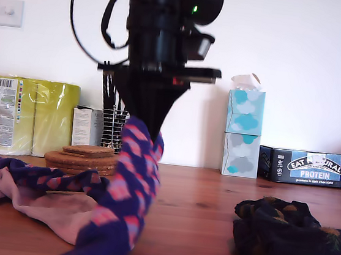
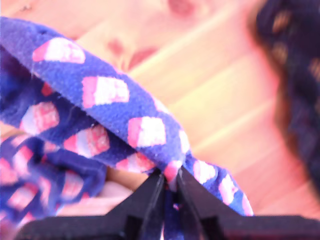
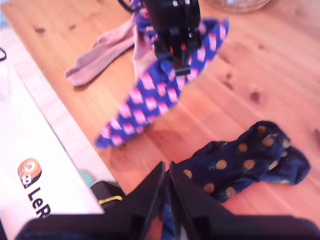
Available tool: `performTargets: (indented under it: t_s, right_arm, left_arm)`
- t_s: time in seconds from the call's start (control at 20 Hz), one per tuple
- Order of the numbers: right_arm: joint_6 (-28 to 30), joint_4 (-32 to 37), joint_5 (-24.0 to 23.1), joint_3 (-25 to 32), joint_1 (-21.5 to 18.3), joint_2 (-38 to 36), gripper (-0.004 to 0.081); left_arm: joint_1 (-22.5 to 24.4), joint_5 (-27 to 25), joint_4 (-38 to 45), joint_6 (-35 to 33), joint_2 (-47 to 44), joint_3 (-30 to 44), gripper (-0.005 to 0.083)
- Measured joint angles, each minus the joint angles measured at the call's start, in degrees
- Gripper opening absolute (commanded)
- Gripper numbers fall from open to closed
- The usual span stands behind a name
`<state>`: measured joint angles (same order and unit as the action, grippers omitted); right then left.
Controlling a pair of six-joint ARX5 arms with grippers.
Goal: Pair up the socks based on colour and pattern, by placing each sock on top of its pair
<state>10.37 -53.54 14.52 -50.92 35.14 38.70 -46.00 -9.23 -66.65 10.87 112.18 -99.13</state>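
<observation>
Wooden table: navy diamond sock hangs pinched in my first end effector.

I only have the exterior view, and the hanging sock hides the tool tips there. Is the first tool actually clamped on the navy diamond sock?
Observer: Yes. The first wrist view shows the first tool with its jaws shut on a pinched fold of the navy diamond sock.
Operator: I can't see the second tool at all. Where is it?
Observer: The second wrist view shows the second tool up above the scene, jaws together with nothing clearly between them. The dark dotted socks lie just beyond its tips.
</observation>
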Motion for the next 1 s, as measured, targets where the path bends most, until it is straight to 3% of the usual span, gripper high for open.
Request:
performTargets:
  t_s: [0.3,0.5,0.85,0.9,1.0]
  right_arm:
    - [0.2,-0.5,0.0,0.0,1.1,0.3,-0.0013]
    - [0.2,-0.5,0.0,0.0,1.1,0.3,-0.0013]
    - [1.3,-0.9,0.0,0.0,1.1,0.3,-0.0013]
    - [1.3,-0.9,0.0,0.0,1.1,0.3,-0.0013]
    - [1.3,-1.0,0.0,0.0,1.1,0.3,-0.0013]
  left_arm:
    - [1.0,-4.2,-3.7,-0.7,0.2,-3.0,-0.0019]
    - [-0.9,-10.8,-10.9,-3.0,1.2,-3.0,-0.0019]
    - [-1.7,-11.9,-11.3,-5.6,1.2,-3.0,-0.0010]
    - [-2.1,-11.7,-11.2,-6.3,1.2,-3.0,0.0064]
    - [-3.1,-10.4,-9.8,-6.6,2.6,-3.1,0.0377]
